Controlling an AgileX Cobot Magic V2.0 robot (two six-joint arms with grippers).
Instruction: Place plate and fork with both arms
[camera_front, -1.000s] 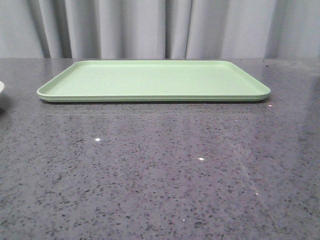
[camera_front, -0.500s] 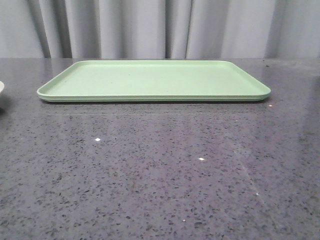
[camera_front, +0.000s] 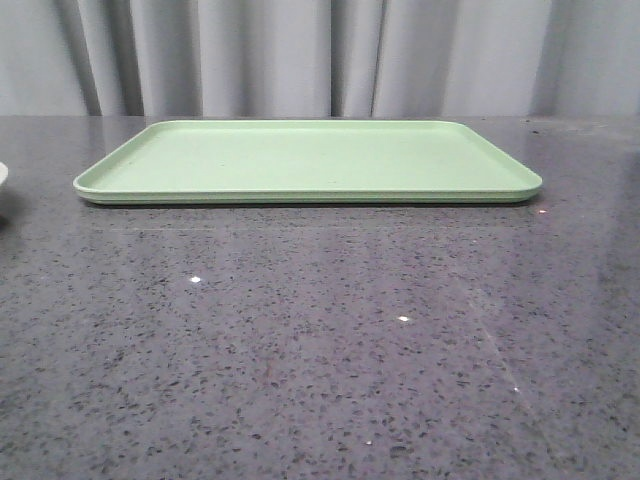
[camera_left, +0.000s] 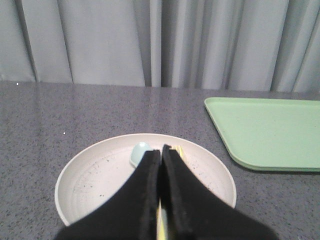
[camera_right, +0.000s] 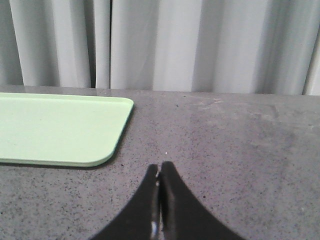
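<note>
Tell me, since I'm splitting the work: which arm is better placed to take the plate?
Left. Its gripper hangs right over the plate, while the right gripper sees only bare table beside the tray.

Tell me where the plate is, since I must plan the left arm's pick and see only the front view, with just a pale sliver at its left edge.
Observer: The left wrist view shows the whole plate on the table, beside the green tray's left end.
Operator: Anything in it?
Observer: A yellow fork and a pale blue spoon lie in it.
Operator: And the grippers?
Observer: The left gripper is shut above the plate; the right gripper is shut over the table past the tray's right end.
</note>
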